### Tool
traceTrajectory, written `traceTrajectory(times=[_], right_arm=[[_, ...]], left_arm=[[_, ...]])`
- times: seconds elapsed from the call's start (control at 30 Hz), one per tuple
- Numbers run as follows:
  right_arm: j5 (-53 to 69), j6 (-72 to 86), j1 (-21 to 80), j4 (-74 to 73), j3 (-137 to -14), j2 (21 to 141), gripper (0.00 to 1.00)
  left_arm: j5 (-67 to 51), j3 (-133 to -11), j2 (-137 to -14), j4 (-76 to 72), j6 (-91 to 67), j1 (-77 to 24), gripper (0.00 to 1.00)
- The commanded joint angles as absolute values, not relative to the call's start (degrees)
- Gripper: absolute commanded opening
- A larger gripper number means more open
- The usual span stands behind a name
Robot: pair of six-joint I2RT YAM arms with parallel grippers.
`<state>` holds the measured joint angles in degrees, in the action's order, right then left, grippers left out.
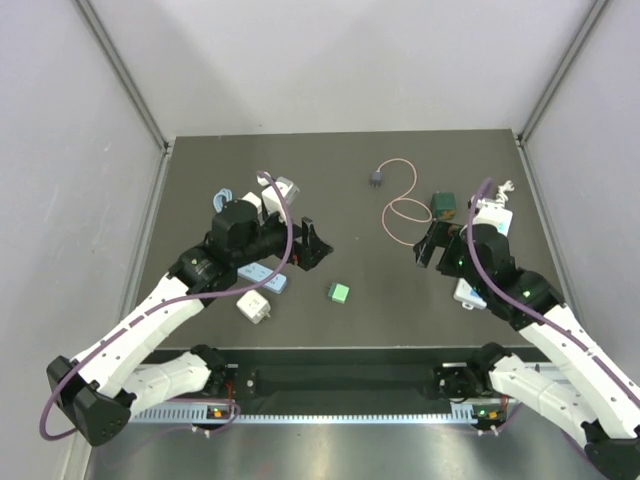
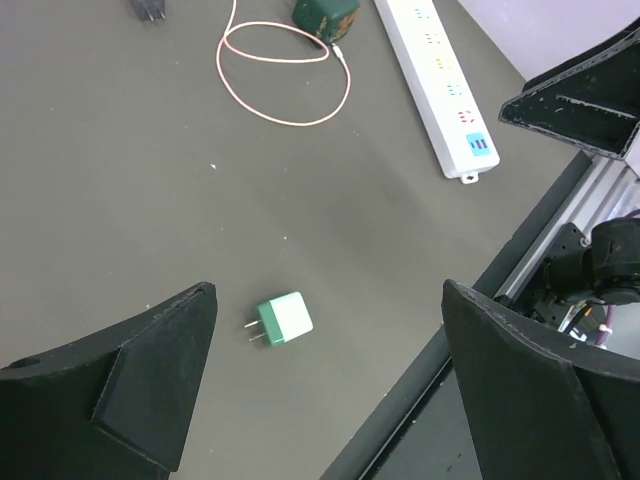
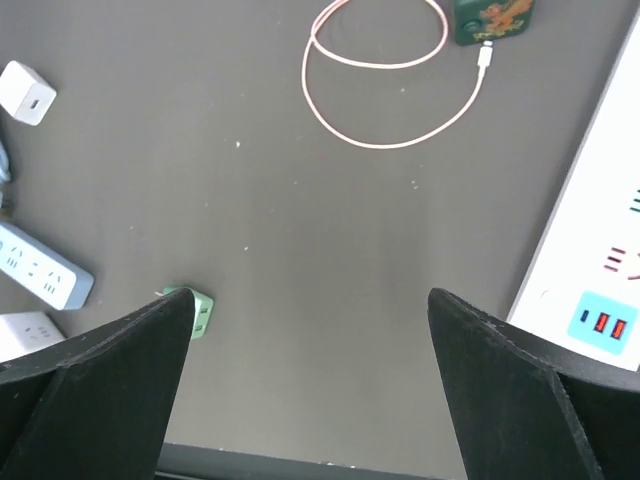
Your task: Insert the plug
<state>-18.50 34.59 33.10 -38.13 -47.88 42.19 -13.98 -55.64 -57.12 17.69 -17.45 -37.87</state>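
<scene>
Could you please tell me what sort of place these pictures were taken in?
Probably a robotics lab test cell, not a home: a dark grey tabletop boxed in by pale panel walls, with practice items laid out, such as a long white power strip and a small green-and-white plug adapter.

Bright, even, seemingly overhead light casts only soft shadows; all 3 views look sharp.

L arm [image 1: 150, 325] reaches fwd & inward, L gripper [image 1: 312, 245] spread wide. R arm [image 1: 560, 330] bends inward too, R gripper [image 1: 428, 247] also spread wide.
</scene>
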Motion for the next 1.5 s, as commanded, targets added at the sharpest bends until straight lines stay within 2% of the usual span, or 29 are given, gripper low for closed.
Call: traceTrajectory(times=[0.0, 0.2, 0.3, 0.43, 0.7, 1.13, 1.47], right_arm=[[-21.4, 33.7, 32.8, -35.3, -49.0, 42.6, 1.00], [-31.3, 27.7, 32.1, -33.1, -51.9, 50.3, 1.00], [-35.1, 22.5, 28.7, -29.9, -55.6, 58.7, 1.00], [-34.4, 16.2, 23.7, -25.8, -62.6, 72.6, 1.00], [-25.5, 7.8, 16.8, -19.7, -69.1, 90.9, 0.97], [-17.4, 4.3, 11.1, -17.8, -78.6, 106.7, 0.90], [-16.1, 4.9, 9.4, -17.4, -78.9, 109.5, 0.84]], left_arm=[[-12.4, -55.7, -56.2, 15.9, -15.3, -37.8, 0.98], [-9.4, -55.8, -55.8, 18.4, -13.1, -37.8, 0.98], [-9.1, -54.5, -54.8, 18.3, -12.9, -37.8, 0.98], [-9.1, -53.2, -54.0, 18.1, -12.6, -37.8, 0.98], [-9.6, -52.7, -54.5, 18.5, -11.8, -37.9, 0.98], [-10.1, -52.1, -55.3, 18.9, -11.2, -38.0, 0.97], [-11.4, -52.2, -56.3, 18.5, -11.1, -38.1, 0.95]])
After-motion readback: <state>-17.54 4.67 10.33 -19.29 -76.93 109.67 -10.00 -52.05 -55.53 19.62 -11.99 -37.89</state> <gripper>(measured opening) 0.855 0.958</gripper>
